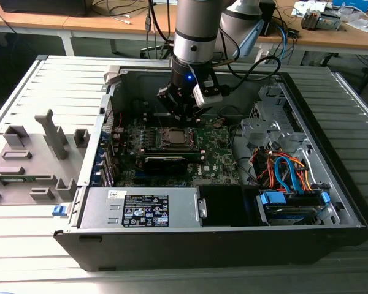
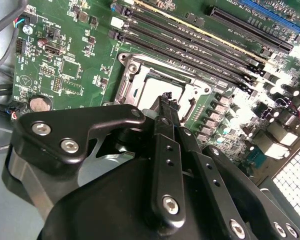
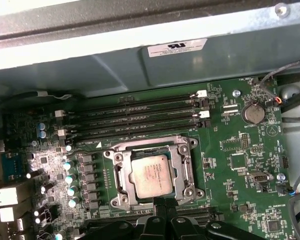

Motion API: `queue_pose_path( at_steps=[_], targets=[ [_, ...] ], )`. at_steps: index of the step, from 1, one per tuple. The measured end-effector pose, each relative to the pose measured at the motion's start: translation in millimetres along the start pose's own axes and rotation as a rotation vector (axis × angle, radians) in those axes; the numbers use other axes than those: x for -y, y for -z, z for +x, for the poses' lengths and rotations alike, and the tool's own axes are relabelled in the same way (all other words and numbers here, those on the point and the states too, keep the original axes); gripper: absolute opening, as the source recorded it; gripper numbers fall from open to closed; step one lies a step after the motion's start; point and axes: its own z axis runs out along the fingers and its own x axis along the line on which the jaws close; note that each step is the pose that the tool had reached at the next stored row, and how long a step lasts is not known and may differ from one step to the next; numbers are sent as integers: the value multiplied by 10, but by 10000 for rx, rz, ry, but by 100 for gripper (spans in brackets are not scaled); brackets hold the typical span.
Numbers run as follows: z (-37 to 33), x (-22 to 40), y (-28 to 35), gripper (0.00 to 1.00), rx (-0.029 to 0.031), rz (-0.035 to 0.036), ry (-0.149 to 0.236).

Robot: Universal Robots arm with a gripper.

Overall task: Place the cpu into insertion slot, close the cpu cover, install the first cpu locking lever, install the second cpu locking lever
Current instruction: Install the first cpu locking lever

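Open PC case (image 1: 172,245) lying on a ribbed grey worktop (image 1: 61,86), wooden desks with cables behind it. End effector (image 3: 162,210) hovering right over the socket on the green motherboard (image 3: 240,165), fingers (image 2: 166,112) pinched together, gripping nothing. Cpu (image 3: 151,175) sitting flat in the slot, cpu cover (image 3: 182,165) down around it. Memory slots (image 3: 130,122) just beside the socket, coin battery (image 3: 253,113) near the board's edge.
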Motion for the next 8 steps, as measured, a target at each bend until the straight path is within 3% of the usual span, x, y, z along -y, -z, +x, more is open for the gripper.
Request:
queue_pose_path(
  at_steps=[8],
  targets=[
    [0,0,0,11,6,6,139]
  ],
)
